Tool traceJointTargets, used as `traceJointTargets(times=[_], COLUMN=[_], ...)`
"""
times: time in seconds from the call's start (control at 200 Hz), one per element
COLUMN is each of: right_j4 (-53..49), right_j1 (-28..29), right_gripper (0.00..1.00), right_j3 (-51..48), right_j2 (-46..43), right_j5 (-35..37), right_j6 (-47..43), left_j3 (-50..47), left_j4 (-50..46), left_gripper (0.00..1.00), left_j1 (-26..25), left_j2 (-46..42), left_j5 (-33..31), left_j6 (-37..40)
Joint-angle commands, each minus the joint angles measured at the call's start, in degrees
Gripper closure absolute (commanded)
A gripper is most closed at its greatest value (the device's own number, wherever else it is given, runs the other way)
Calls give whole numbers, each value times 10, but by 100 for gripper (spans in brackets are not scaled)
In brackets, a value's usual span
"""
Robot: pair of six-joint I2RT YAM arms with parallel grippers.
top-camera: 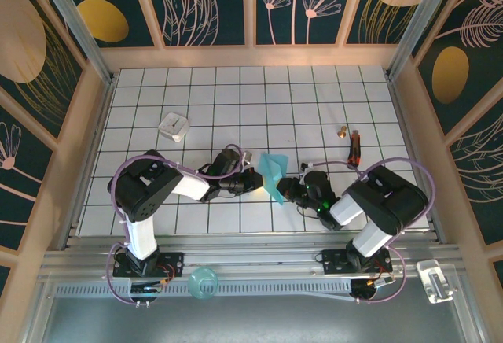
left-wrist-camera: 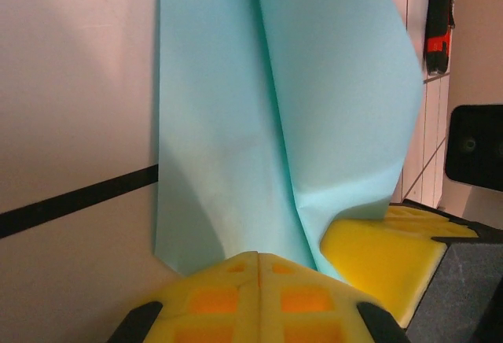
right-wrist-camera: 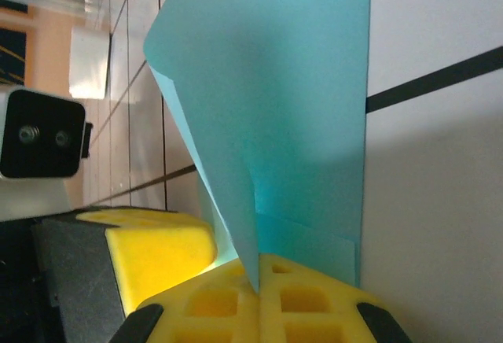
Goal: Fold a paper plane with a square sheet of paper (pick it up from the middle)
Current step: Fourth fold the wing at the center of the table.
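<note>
Overview from above: I see the light-blue sheet of paper (top-camera: 275, 175) lifted off the tabletop (top-camera: 314, 91). It stands on edge in the middle of the near half, caught between the left gripper (top-camera: 253, 180) and the right gripper (top-camera: 288, 189). A white block (top-camera: 174, 126) sits toward the left edge, and an orange-and-black tool (top-camera: 355, 147) toward the right edge.

Left wrist: my yellow pads (left-wrist-camera: 228, 296) are clenched together on the sheet's lower edge. The paper (left-wrist-camera: 291, 123) is creased lengthwise above them, and the right gripper's pad touches it just beside mine.

Right wrist: those jaws are pressed tight on the folded sheet (right-wrist-camera: 291, 107), which rises straight out of their seam
</note>
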Motion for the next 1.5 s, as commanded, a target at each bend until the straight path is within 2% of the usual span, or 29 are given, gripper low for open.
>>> traceJointTargets(times=[0.0,0.285,0.36,0.53,0.621,0.751,0.906,1.056,1.231,1.496], right_j4=[21,109,94,-2,-50,-117,-192,-214,-174,-92], right_j1=[8,15,15,15,10,1,1,0,0,-1], right_gripper=[96,96,97,98,98,99,100,100,100,100], right_j3=[-20,-34,-29,-1,20,53,93,118,112,82], right_j2=[29,103,105,73,56,32,8,12,15,33], right_j5=[32,23,19,14,0,-26,-47,-79,-96,-104], right_j6=[47,72,56,-15,-73,-174,-296,-355,-344,-290], left_j3=[-12,-9,-2,14,14,-10,-29,-31,-31,-19], left_j4=[-20,-28,-41,-69,-77,-81,-100,-85,-44,-15], left_gripper=[99,99,97,77,70,68,74,87,97,100], left_j1=[-4,-3,-4,0,13,46,64,63,62,60], left_j2=[17,13,-1,-47,-70,-121,-165,-143,-102,-48], left_j5=[-18,-18,-23,-45,-51,-65,-90,-70,-43,-34], left_j6=[-2,3,13,31,31,22,26,8,-14,-10])
